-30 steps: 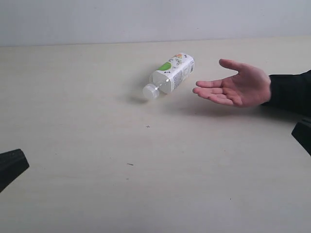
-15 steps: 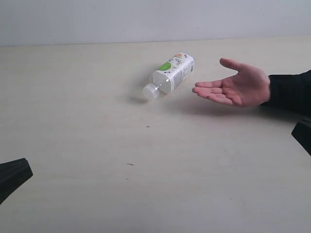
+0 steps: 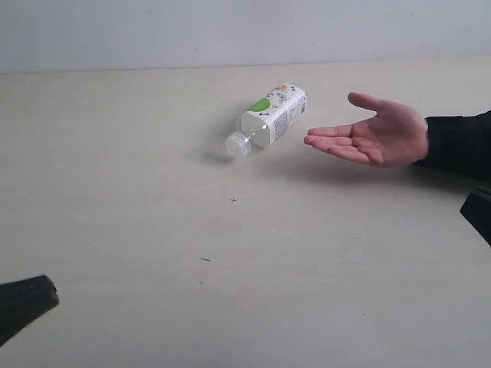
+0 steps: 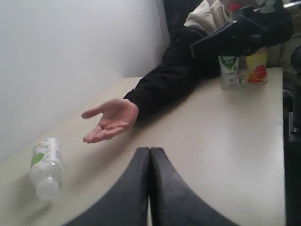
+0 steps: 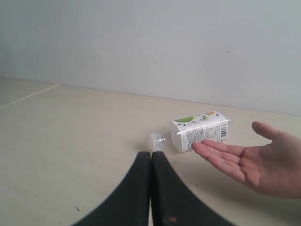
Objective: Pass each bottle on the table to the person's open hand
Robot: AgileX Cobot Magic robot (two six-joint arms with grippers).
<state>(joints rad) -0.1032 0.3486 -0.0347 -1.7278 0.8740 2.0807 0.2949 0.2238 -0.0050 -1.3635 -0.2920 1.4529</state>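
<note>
A white-and-green labelled bottle [image 3: 270,119] lies on its side on the beige table [image 3: 153,153], clear cap toward the front left. It also shows in the left wrist view [image 4: 45,165] and the right wrist view [image 5: 197,131]. The person's open hand [image 3: 374,138] hovers palm up just right of it, on a black sleeve [image 3: 460,146]. My left gripper [image 4: 150,149] is shut and empty, low at the front left [image 3: 31,299]. My right gripper [image 5: 151,154] is shut and empty, at the right edge [image 3: 477,211]. Another white-and-green bottle [image 4: 229,70] and a yellow one [image 4: 256,67] stand upright far off beside the person.
A pale wall [image 3: 245,31] runs along the table's far edge. The person in black sits at the table's end [image 4: 174,75]. A dark arm part [image 4: 244,30] hangs over the upright bottles. Small dark specks [image 3: 233,200] dot the tabletop.
My left gripper has moved toward the front and slid slightly right at the front left corner. The bottle, the hand and the right gripper have not moved.
</note>
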